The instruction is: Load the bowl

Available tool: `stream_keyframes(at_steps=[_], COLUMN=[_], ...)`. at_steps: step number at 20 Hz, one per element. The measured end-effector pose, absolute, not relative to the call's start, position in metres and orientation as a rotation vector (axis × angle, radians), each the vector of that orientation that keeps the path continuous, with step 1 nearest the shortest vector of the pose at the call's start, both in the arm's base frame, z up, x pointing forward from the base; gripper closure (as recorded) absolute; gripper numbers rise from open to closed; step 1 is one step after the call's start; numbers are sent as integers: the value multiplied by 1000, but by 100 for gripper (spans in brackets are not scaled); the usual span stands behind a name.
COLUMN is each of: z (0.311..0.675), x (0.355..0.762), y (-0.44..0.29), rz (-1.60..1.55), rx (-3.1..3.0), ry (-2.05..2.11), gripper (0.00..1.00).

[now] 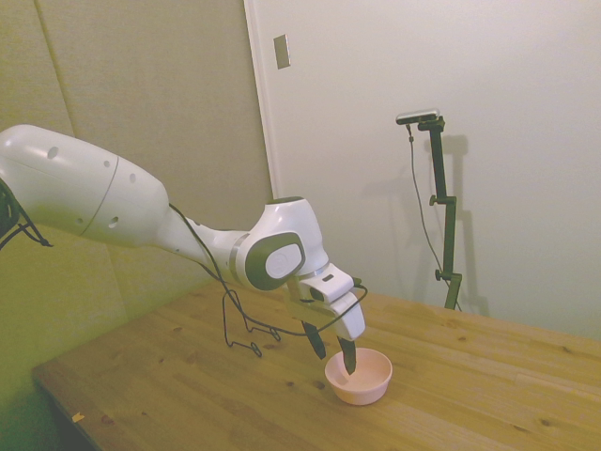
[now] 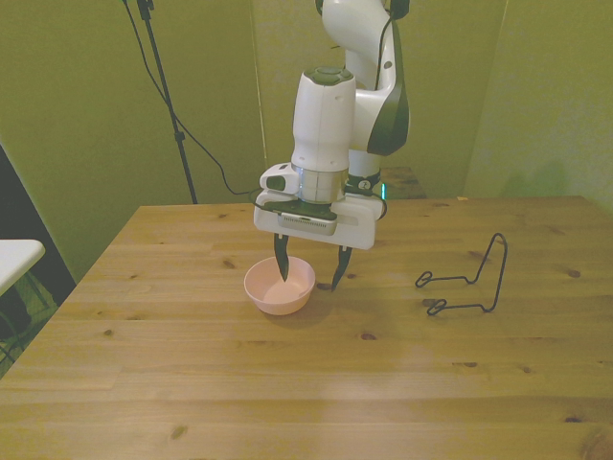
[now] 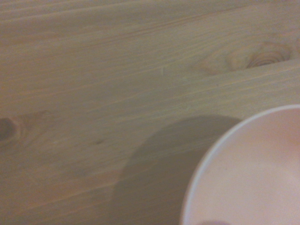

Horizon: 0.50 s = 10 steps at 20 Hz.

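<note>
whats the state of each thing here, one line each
bowl: upright on the table, looks empty, one finger inside the rim
hand: open, straddling the bowl's wall
wire rack: standing on the table, nothing on it, apart from the bowl

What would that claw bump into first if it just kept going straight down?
Probably the bowl: the open gripper straddles its wall, one finger inside, one outside. The inner would likely reach the bowl's floor, the outer the table.
</note>
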State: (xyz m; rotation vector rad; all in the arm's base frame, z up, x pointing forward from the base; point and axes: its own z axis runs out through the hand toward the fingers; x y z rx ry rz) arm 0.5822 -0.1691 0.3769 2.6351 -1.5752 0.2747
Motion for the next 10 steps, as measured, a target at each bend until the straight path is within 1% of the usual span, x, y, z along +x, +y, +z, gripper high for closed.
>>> stream_keyframes(at_steps=[10], z=[368], x=[588], y=[-177], rz=[263], rx=[2621], ry=[-1590], gripper=[100])
